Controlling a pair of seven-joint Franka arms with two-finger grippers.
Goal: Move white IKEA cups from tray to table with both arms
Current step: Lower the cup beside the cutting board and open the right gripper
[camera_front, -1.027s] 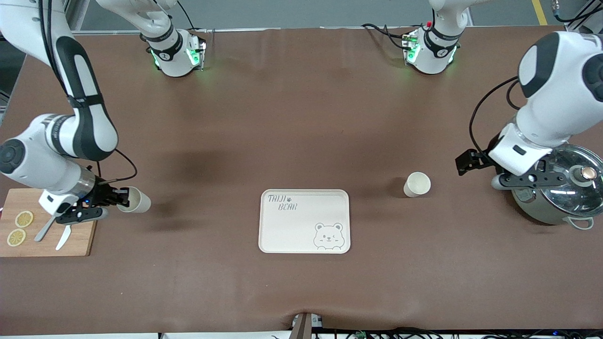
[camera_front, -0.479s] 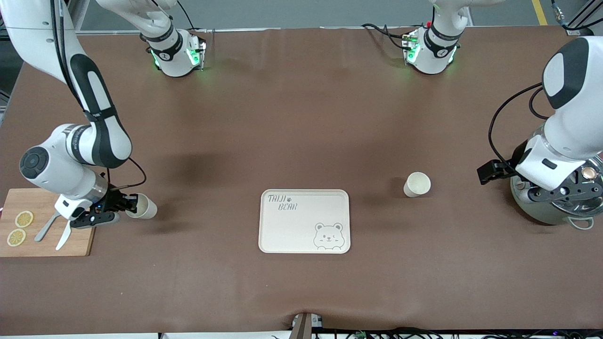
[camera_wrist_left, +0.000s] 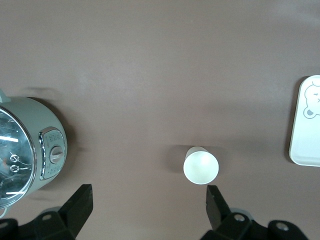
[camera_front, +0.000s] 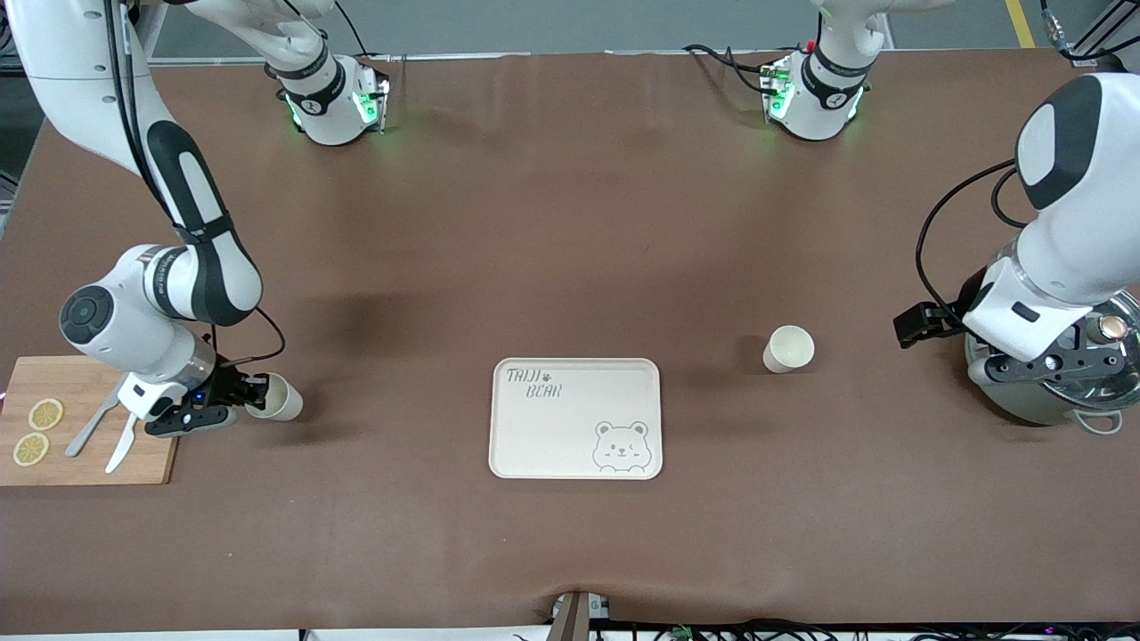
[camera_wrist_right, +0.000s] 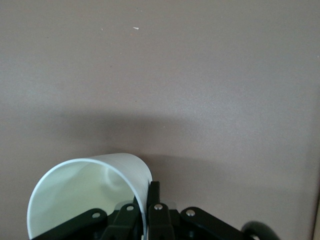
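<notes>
Right gripper [camera_front: 252, 397] pinches one white cup's [camera_front: 281, 401] rim wall — light, rigid, slick; tilts easily. Left gripper [camera_front: 1042, 358] fingers wide over the cooker [camera_front: 1060, 392], waiting.

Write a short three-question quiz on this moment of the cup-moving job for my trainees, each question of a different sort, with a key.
1. True or false: a white cup stands on the tray.
2. Which gripper is shut on a cup? A) left gripper B) right gripper C) neither
3. Fill in: the left gripper hangs open over the ____.

Key
1. False. The tray holds nothing; the free cup stands upright on the table, toward the left arm's end.
2. B. Its fingers pinch the rim of the held cup, beside the cutting board.
3. Pot: the lidded pot at the left arm's end of the table.
</notes>
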